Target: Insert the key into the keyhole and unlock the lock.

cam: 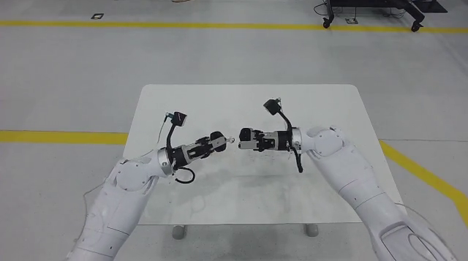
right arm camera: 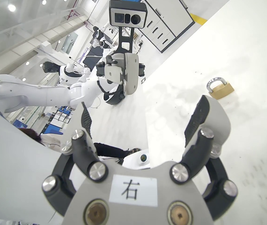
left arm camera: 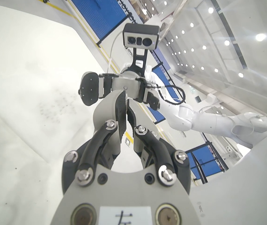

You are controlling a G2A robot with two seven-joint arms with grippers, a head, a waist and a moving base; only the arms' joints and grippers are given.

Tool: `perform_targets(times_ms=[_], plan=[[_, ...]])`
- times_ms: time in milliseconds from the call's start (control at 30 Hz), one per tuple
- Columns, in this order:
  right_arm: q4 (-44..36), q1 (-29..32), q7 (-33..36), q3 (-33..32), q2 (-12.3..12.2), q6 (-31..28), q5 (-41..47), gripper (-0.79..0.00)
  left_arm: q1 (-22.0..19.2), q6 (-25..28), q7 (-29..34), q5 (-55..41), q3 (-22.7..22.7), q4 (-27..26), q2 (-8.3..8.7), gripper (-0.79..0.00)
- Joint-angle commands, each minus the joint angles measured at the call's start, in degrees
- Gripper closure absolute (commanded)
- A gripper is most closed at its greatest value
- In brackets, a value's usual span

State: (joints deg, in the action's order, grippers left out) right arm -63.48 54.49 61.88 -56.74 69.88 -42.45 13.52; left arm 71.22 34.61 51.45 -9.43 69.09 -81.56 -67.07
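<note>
Right wrist view, right tool gaping, padlock on table just beyond it, left tool closed.

Brass-gold body on the padlock, bright silver shackle. The bench is white, peppered with faint grey scuffs. Left claw: pale grey fingers, black ribbed pads, black links, shiny silver bolts. Right claw wears the same livery, with light grey shells and black textured pads. The floor is pale grey, and yellow stripes cross it.
</note>
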Motion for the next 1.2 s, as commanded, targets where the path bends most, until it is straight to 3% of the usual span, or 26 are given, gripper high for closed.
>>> perform_targets(times_ms=[0, 33, 100, 633, 667, 700, 933, 967, 1000, 1033, 1167], plan=[[-1.1, 0.5, 1.1, -0.3, -0.4, 1.2, 2.2, -0.566, -0.5, 0.0, 1.6, -0.6, -0.7, 0.5, 0.04, 0.000], [-1.5, 0.6, 1.4, -0.3, -0.6, 1.5, 2.9, -0.443, -0.6, 0.0, 1.8, -0.7, -0.8, 0.7, 0.06, 0.000], [-2.0, 0.9, 1.8, 0.0, -0.9, 1.9, 3.7, -0.382, -0.8, -0.1, 2.0, -1.9, -1.2, 1.0, 0.05, 0.000], [-1.9, -0.6, 1.9, 4.1, -1.8, 2.0, 5.5, -0.292, -1.5, 0.5, 2.4, -1.2, -2.5, 1.1, 0.46, 0.000], [-2.0, -0.6, 1.9, 4.3, -1.9, 2.0, 5.3, -0.182, -1.4, 0.5, 2.4, -1.3, -2.6, 1.0, 0.48, 0.000], [-2.0, -0.7, 1.8, 4.4, -2.0, 1.9, 5.3, -0.006, -1.5, 0.6, 2.4, -1.3, -2.6, 1.0, 0.51, 0.000], [-2.4, -1.0, 1.2, 5.5, -2.6, 1.2, 5.5, 0.000, -1.7, 0.1, 1.9, -0.8, -3.0, 1.0, 0.68, 0.000], [-2.4, -1.1, 1.1, 5.6, -2.7, 1.1, 5.3, 0.000, -1.7, 0.0, 1.6, -0.8, -3.0, 1.0, 0.69, -0.105], [-2.3, -1.2, 0.9, 5.6, -2.9, 0.9, 5.3, 0.000, -1.8, 0.0, 1.3, -0.8, -3.0, 1.1, 0.70, -0.751], [-2.2, -1.2, 0.7, 5.6, -3.0, 0.7, 5.4, 0.000, -1.9, 0.0, 0.9, -0.7, -2.9, 1.2, 0.72, -0.785], [-1.7, -1.1, -0.4, 4.5, -3.6, -0.3, 5.6, 0.000, -1.8, 0.1, -3.8, 3.3, -1.0, 1.3, 1.03, -0.785]])
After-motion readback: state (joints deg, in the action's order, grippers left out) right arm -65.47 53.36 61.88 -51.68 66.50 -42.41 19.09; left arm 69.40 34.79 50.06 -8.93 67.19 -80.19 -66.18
